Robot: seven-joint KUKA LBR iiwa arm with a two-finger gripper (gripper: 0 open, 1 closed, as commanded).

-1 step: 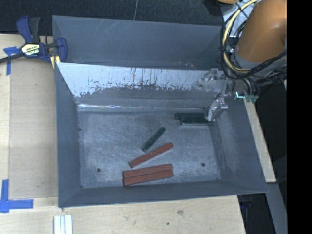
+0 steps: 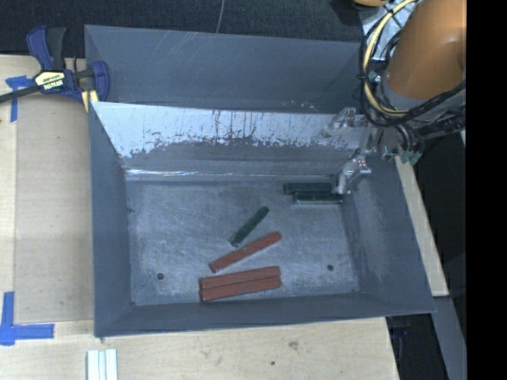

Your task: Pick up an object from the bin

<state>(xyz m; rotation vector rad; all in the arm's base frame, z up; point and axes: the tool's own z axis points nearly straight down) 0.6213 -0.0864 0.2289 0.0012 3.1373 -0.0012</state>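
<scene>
My gripper hangs at the bin's back right, by the right wall. Its two silver fingers stand apart, open, with nothing between them. The nearer fingertip is right at the right end of a short black bar that lies flat on the floor. Farther left, towards the middle, a dark green stick lies at a slant. Below it rests a thin reddish-brown strip, also slanted.
A thicker reddish-brown block lies along the front wall. The arm with its orange cover and cables stands over the bin's right rim. The bin's far left has bare floor.
</scene>
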